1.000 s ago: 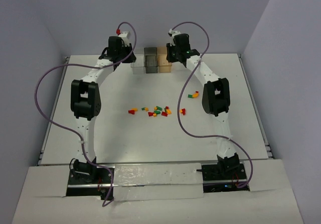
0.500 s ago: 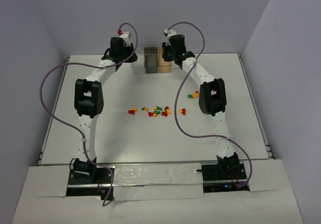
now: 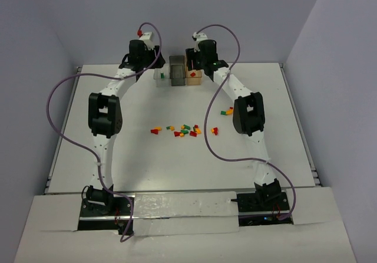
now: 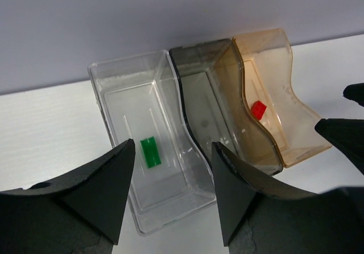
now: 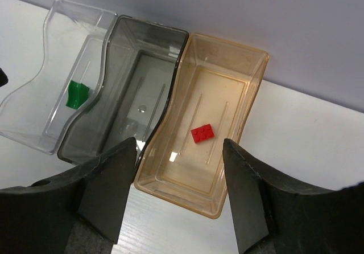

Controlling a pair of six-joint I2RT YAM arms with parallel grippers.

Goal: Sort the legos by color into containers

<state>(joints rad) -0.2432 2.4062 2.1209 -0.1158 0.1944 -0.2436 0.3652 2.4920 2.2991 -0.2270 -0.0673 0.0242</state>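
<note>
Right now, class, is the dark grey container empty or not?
Empty: the dark grey container shows a bare floor; the clear container holds the green brick, the orange container the red brick.

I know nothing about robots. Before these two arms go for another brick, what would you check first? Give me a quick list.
1. Left jaws open, nothing held: ok.
2. Right jaws open, nothing held: ok.
3. Green lego lies inside the clear container: ok.
4. Red lego lies inside the orange container: ok.
5. Dark grey container holds no brick: ok.
6. Every brick sorted: not ok; loose legos lie on the table.
</note>
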